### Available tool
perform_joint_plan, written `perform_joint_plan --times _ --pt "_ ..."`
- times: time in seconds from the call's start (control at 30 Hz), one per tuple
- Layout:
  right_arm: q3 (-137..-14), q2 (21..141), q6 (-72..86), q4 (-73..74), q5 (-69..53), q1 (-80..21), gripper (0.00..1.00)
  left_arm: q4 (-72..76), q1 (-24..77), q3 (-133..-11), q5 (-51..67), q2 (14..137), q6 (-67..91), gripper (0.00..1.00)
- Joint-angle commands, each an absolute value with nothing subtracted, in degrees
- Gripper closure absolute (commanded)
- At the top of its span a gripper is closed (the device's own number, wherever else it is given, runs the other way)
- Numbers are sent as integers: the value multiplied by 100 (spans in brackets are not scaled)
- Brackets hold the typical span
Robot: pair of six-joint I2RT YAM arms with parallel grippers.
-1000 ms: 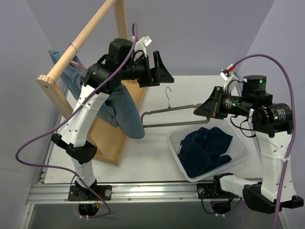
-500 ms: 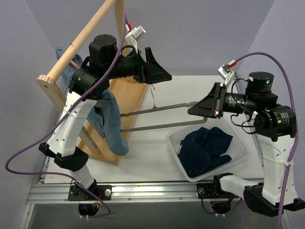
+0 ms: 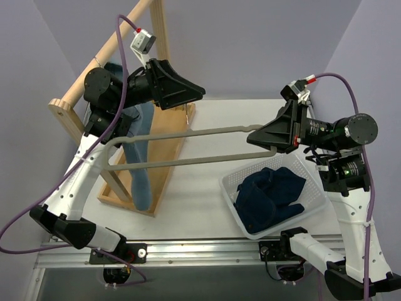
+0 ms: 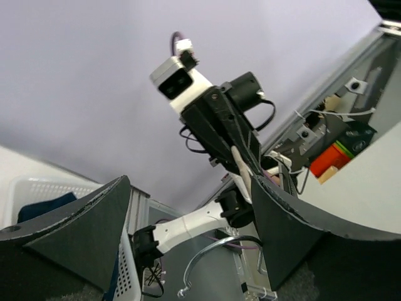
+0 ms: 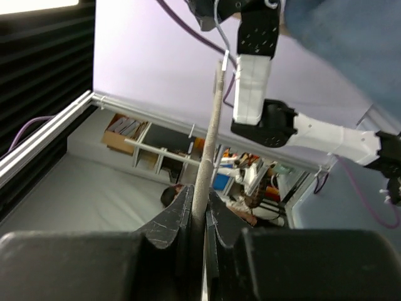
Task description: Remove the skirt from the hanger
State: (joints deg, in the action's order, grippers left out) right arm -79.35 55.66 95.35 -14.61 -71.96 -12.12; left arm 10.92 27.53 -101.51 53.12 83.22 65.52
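Basket (image 3: pixel 229 192): white plastic lattice at 5 o'clock on the tabletop (image 3: pixel 200 200), nearest the arm bases. It holds a crumpled dark navy garment (image 3: pixel 269 197).
Right gripper (image 3: pixel 254 139): at 3 o'clock, raised, pinched narrow on the right end of the hanger (image 3: pixel 207 132). The right wrist view shows the fingers pressed against the bar on both sides, which the top view hides.
Hanger: slim, matte grey-beige, two long bars running level towards 9 o'clock. Both wrist views show its bent wire hook (image 4: pixel 202 254).
Skirt (image 3: pixel 143 175): blue denim at 9 o'clock, hanging as a long, narrow, soft fold above the rack's base. Both hanger bars cross it near their left end. Its top is hidden behind the left arm, and whether it is clipped on cannot be told.
Left gripper (image 3: pixel 194 97): at 11 o'clock, high up, fingers spread wide. The left wrist view shows the hanger's wire hook between them.
Wooden rack (image 3: pixel 78 84): pale round dowel on a flat plank frame, at 10 o'clock.
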Motion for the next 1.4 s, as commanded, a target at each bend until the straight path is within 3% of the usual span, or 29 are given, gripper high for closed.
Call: perform_joint_plan --times 0.0,0.6,0.7,0.73,0.87,1.0,1.1,1.37 --pt "-8173 5510 10450 -2839 -7550 -1266 100 2584 2751 -10125 5818 8113 7330 15" --pt "-8279 5493 9923 -2128 -7506 -1257 100 2884 2619 -10116 6056 7937 7822 60" --pt "-8393 5537 9362 -1297 -7497 -1257 100 2708 2610 -10160 6082 7928 7805 79" --pt "-8533 5555 8882 -1005 -7480 -1266 100 2611 2602 -10178 6082 7928 7779 96" --pt "-8824 5704 7587 464 -7410 -1266 100 1655 2584 -10432 6065 7928 7149 98" --pt "-9052 5905 6148 2364 -7042 -1257 100 -730 2514 -11265 5880 8042 6014 98" --pt "-9588 6257 4653 3948 -6603 -1257 100 -1002 2435 -11373 5836 8077 5888 98" --pt "-9458 6250 4148 4159 -6205 -1257 100 -1512 2399 -11435 5783 8112 5660 98"
